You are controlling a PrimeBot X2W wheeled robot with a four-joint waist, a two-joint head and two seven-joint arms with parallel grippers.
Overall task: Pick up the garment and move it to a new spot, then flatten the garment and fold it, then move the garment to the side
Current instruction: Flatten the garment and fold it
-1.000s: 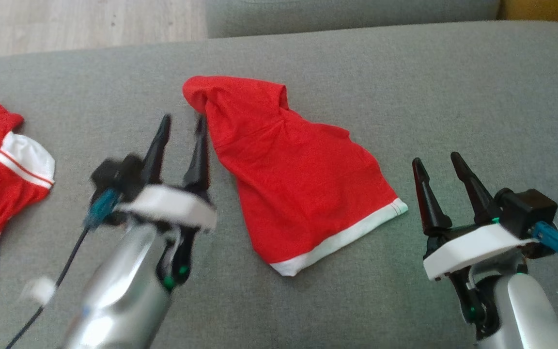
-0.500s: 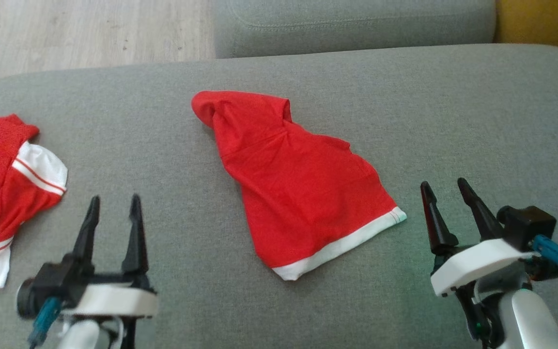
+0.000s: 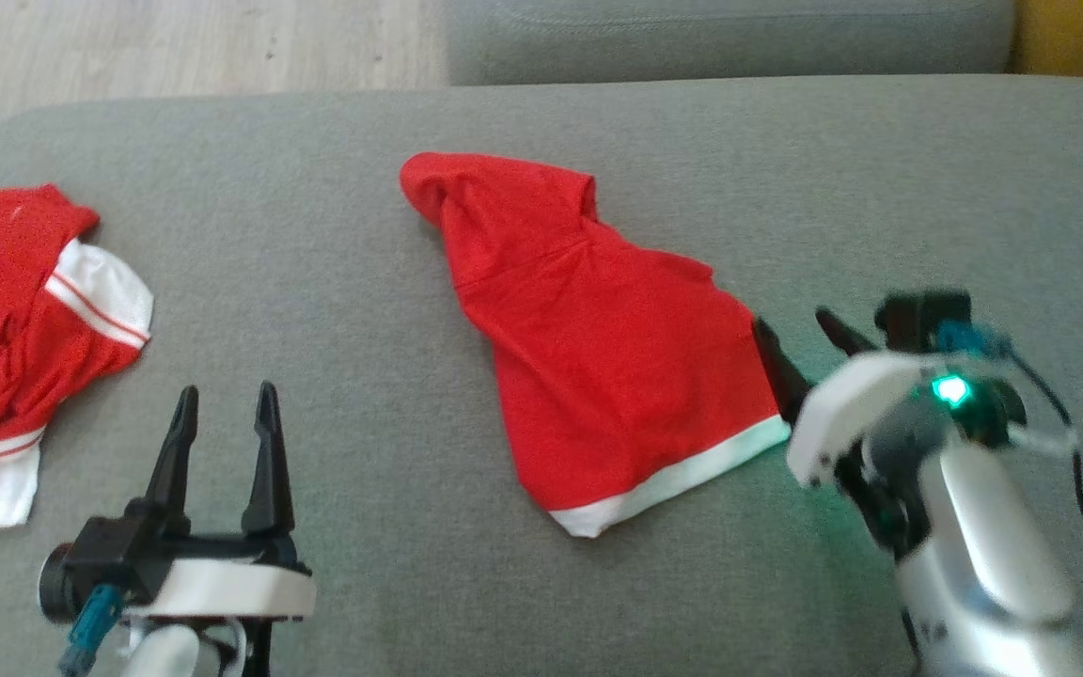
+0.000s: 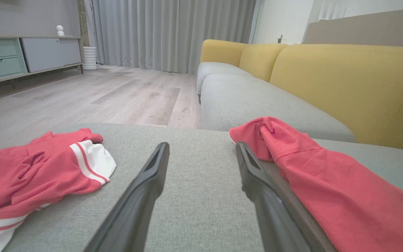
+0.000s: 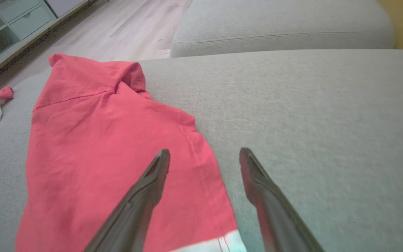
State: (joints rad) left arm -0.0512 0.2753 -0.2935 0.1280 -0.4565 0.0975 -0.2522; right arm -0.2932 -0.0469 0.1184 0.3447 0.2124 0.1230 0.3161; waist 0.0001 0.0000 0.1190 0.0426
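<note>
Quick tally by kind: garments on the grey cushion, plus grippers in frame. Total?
Garments: 2 (red garment with white hem, mid-cushion; red-and-white garment, far left)
Grippers: 2 (left gripper, right gripper; both with fingers open, holding nothing)
Total: 4

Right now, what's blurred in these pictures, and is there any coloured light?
Head view: the right end effector is blurred, its green lamp tinting the sofa; the left end effector is sharp. Right wrist view: the red garment is slightly blurred.
</note>
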